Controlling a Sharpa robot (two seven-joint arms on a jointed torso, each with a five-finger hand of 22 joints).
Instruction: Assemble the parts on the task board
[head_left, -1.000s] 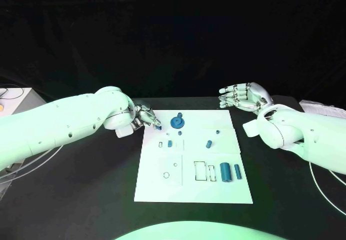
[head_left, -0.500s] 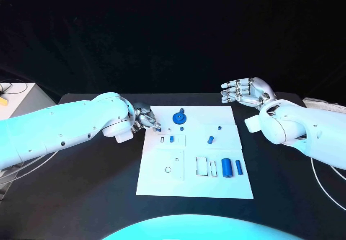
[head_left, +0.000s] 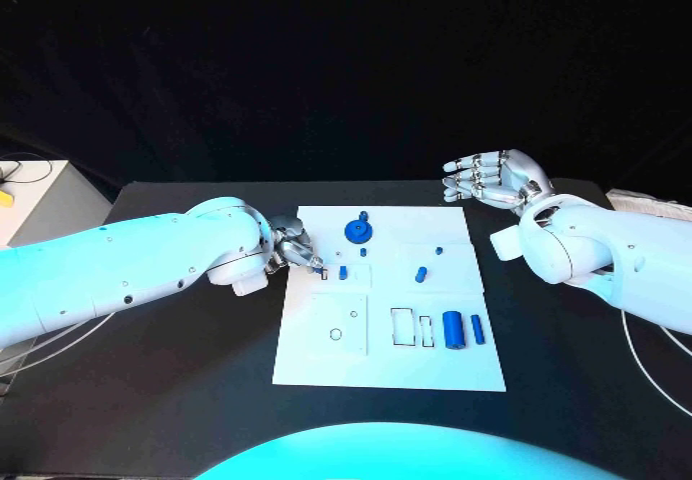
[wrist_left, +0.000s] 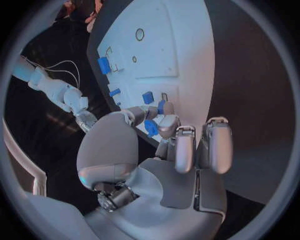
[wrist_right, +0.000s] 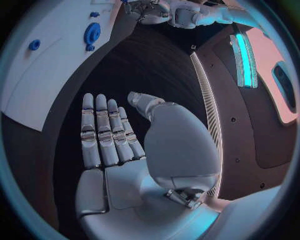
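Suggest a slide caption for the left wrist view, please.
Left hand pinches a small blue part at the edge of the white task board.

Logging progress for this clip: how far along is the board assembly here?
Early. A blue gear already seems seated on the task board. The left hand pinches a small blue part at the board's left edge. The right hand is open off the board. Two blue cylinders and other small pieces lie loose.
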